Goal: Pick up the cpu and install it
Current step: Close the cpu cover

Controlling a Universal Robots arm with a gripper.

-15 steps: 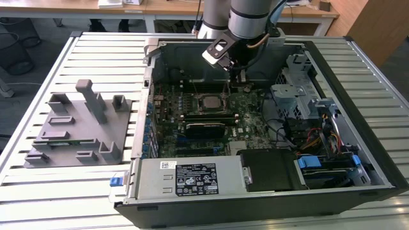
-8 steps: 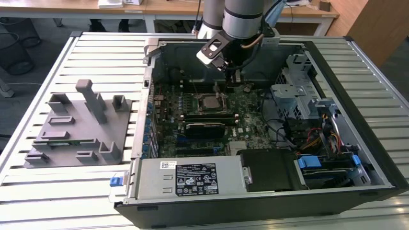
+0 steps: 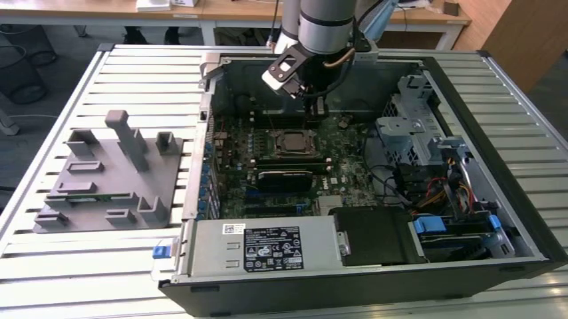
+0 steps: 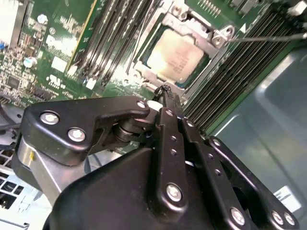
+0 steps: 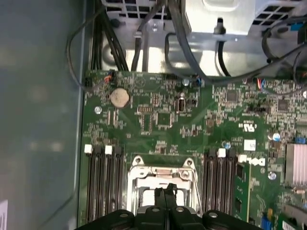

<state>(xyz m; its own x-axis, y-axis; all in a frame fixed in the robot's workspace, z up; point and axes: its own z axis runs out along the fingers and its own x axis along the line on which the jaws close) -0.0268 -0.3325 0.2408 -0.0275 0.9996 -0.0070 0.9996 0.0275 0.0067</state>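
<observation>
**1. Work area.** An open computer case (image 3: 523, 226) lies on a slatted table (image 3: 133, 73). A grey tray (image 3: 93, 199) with upright posts rests on the table at the exterior view's left. It sits just beside the case and well apart from the arm.

**2. Task item.** The cpu (image 4: 176, 56) lies flat inside the socket frame (image 5: 139, 167) on the motherboard (image 3: 346, 176), with its metal top facing up (the top reads as pale silver in the second wrist view). In the exterior view the cpu (image 3: 290, 142) sits near the middle of the board. Rows of memory slots (image 4: 112, 33) run along both sides of the socket. A thin metal lever (image 4: 268, 37) extends from one corner of the frame.

**3. End effector.** The gripper (image 4: 165, 91) has its two fingers pressed together along their length, with nothing between them. In the second wrist view the tip hangs just beside the edge of the socket frame; in the first it shows over the inside of the frame. In the exterior view the gripper (image 3: 312, 114) stands between the cpu and the case's far wall. Contact between tip and frame cannot be determined.

**4. Surrounding parts.** A coin cell battery (image 5: 119, 97) sits on the board between the socket and a bundle of black cables (image 5: 182, 43). A power supply (image 3: 266, 247) occupies the near edge of the case in the exterior view.
</observation>
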